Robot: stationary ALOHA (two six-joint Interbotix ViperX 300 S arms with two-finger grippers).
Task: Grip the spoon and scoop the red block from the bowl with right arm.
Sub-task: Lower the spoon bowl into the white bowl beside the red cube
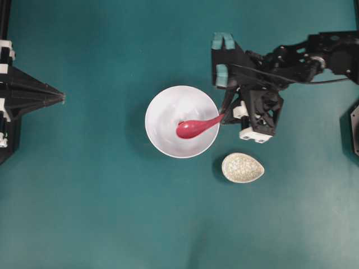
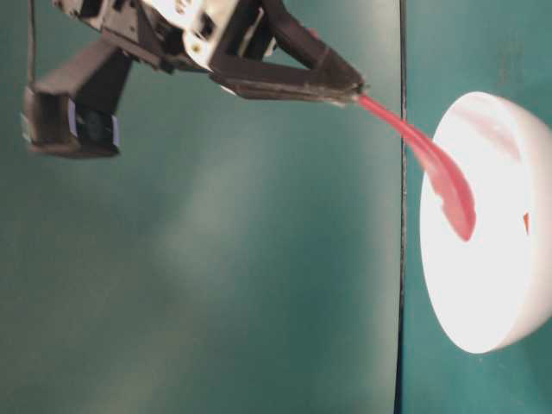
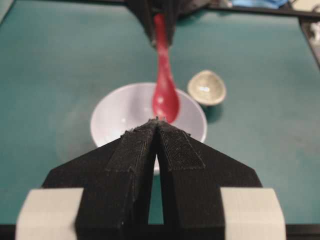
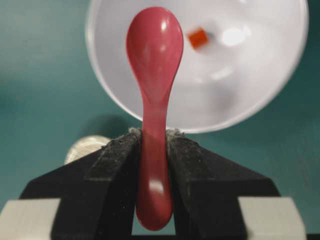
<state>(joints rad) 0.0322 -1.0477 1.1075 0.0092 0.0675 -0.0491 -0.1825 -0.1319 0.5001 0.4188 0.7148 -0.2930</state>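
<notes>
The white bowl [image 1: 162, 112] stands mid-table. My right gripper [image 1: 223, 116] is shut on the handle of the pink spoon [image 1: 193, 128] at the bowl's right rim. The scoop hangs over the inside of the bowl. In the right wrist view the jaws [image 4: 154, 134] clamp the spoon [image 4: 154, 60] by its handle, and the red block [image 4: 198, 38] lies in the bowl [image 4: 240, 85] just right of the scoop, apart from it. The overhead view does not show the block. My left gripper [image 1: 63, 98] is shut and empty at the far left.
A small speckled cream dish [image 1: 242, 167] sits on the table just below the right gripper, to the lower right of the bowl. The teal table [image 1: 112, 213] spreads around them.
</notes>
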